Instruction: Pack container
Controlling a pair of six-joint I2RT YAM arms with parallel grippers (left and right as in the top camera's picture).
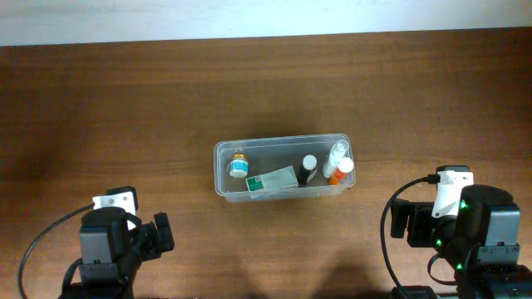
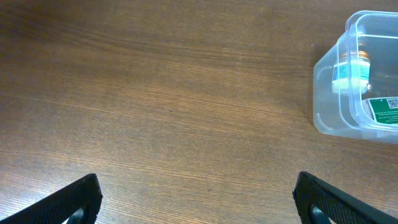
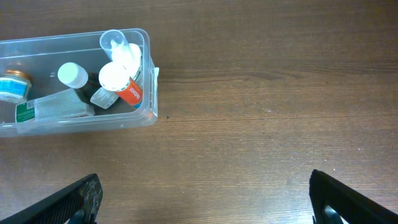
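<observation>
From above, the container [image 1: 283,140] sits near the middle of the brown wooden surface [image 1: 108,108], its long side running left to right. Inside, a small jar [image 1: 238,165] with a blue label stands at the left end. A green and white box [image 1: 273,179] lies along the near wall. A black bottle [image 1: 309,169] with a white cap stands right of the middle. At the right end, an orange bottle [image 1: 341,172] with a white cap and a clear bottle [image 1: 337,154] lean together. The left pincer [image 1: 162,232] sits high at the near left and the right pincer [image 1: 401,221] high at the near right. Both are well apart from the container, and from this height their spread cannot be told.

In the left wrist view, the left pincer [image 2: 199,202] is released. Its two dark fingers [image 2: 78,199] sit at the bottom corners with bare surface between them, grasping nothing. The container [image 2: 323,93] shows at the upper right edge, cut off by the frame, with the small jar [image 2: 351,70] and the box [image 2: 384,109] visible through its wall.

In the right wrist view, the right pincer [image 3: 211,202] is likewise released and grasps nothing, its fingers [image 3: 78,200] spread wide at the bottom corners. The container [image 3: 151,87] lies at the upper left. In it are the clear bottle [image 3: 117,42], the orange bottle [image 3: 121,85], the black bottle [image 3: 74,76], the box [image 3: 53,109] and the small jar [image 3: 12,86].
</observation>
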